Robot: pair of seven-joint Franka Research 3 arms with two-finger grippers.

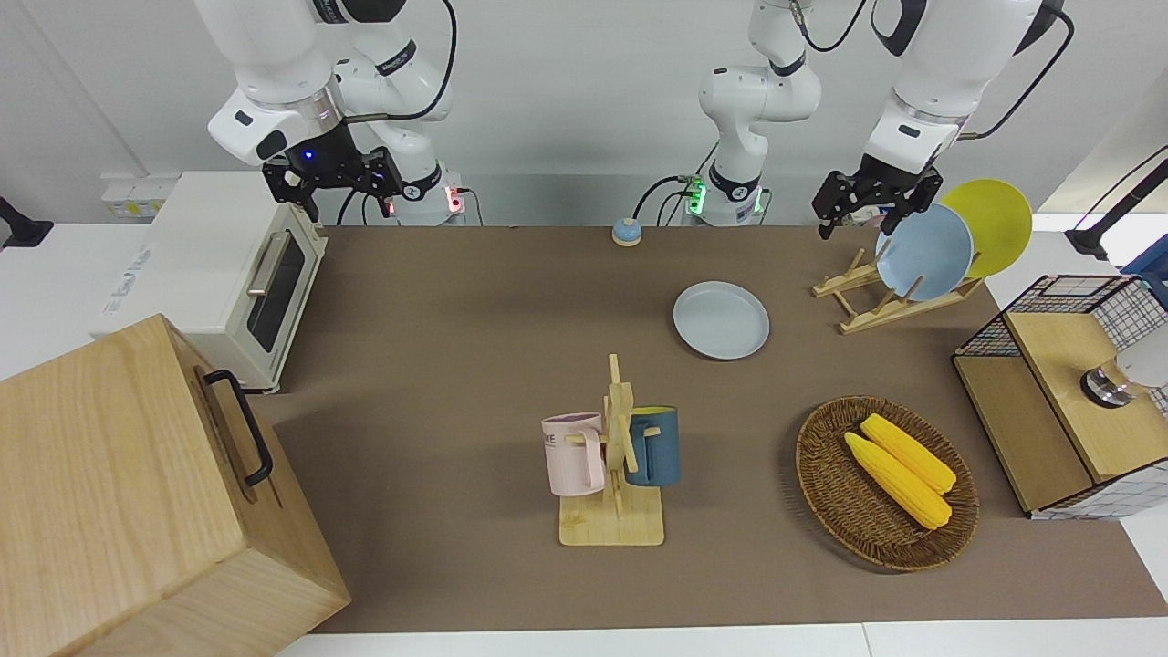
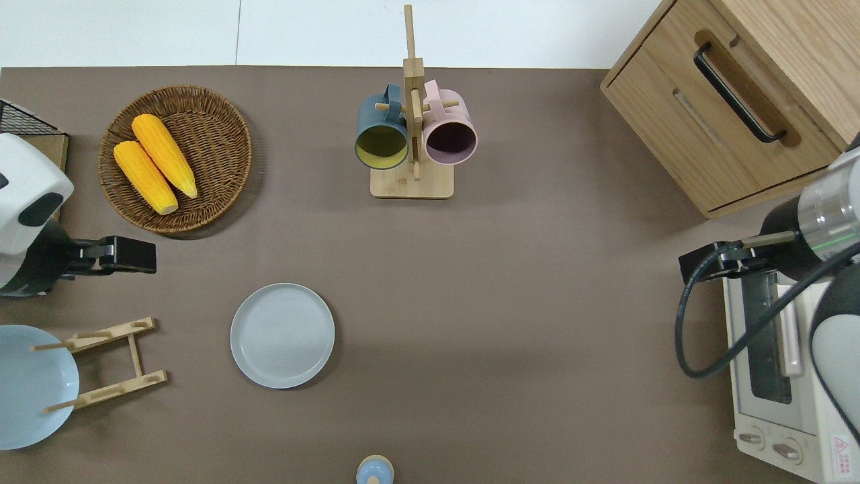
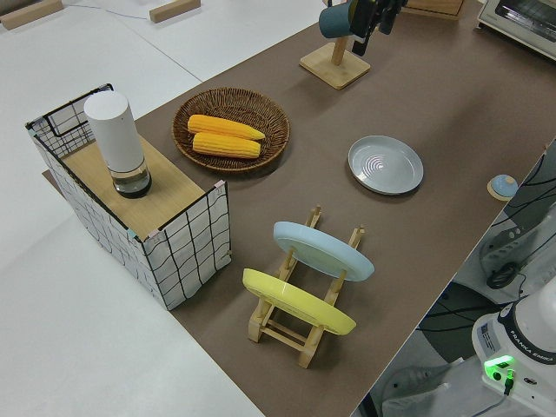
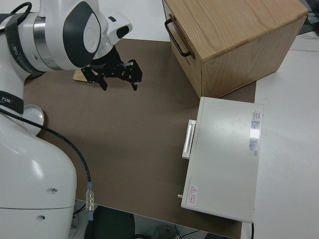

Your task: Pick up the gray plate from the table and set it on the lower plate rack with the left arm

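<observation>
The gray plate (image 2: 282, 335) looks rigid, light and slippery; pinch its raised rim. The left gripper (image 1: 871, 204) hangs spread, empty.

A brown mat (image 1: 474, 365) covered a white table (image 1: 1004, 639) that stood against a plain white wall (image 1: 566, 82). A light-wood cabinet (image 1: 137, 493) with a black handle (image 1: 242, 424) occupied the corner at the right arm's end, farthest from the robots, with a white toaster oven (image 1: 228, 274) just beside it, nearer to them. At the opposite end stood a wire-grid shelf (image 1: 1068, 392) with wooden boards. Even, soft light left faint shadows on the mat.
</observation>
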